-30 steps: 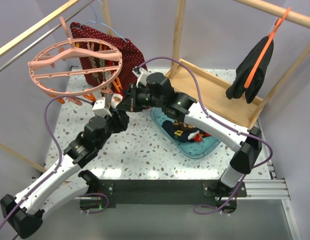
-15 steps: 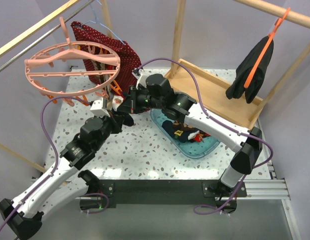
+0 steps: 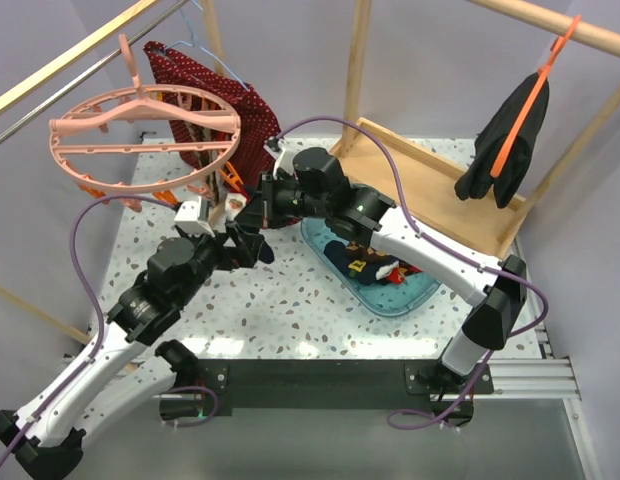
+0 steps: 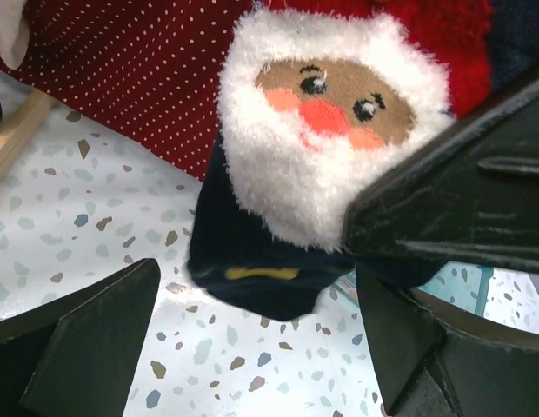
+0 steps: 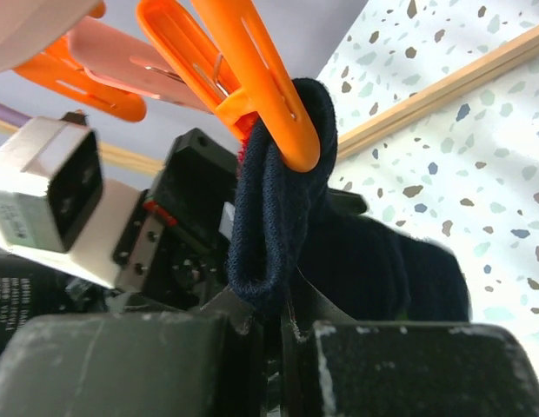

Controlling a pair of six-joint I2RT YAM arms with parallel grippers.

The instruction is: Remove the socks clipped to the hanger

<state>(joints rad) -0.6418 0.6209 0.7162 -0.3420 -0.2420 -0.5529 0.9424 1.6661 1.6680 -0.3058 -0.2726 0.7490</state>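
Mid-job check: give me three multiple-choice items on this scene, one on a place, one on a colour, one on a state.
1. Where do the loose socks lie? A on the wooden shelf; B in the blue tray; C on the rail.
2. What colour is the clip holding the navy sock? A orange; B pink; C blue.
3. How is the left gripper? A shut on the clip; B shut on the sock; C open.
B: socks lie heaped in the tray. A: the clip on the cuff is orange. C: its fingers stand apart.
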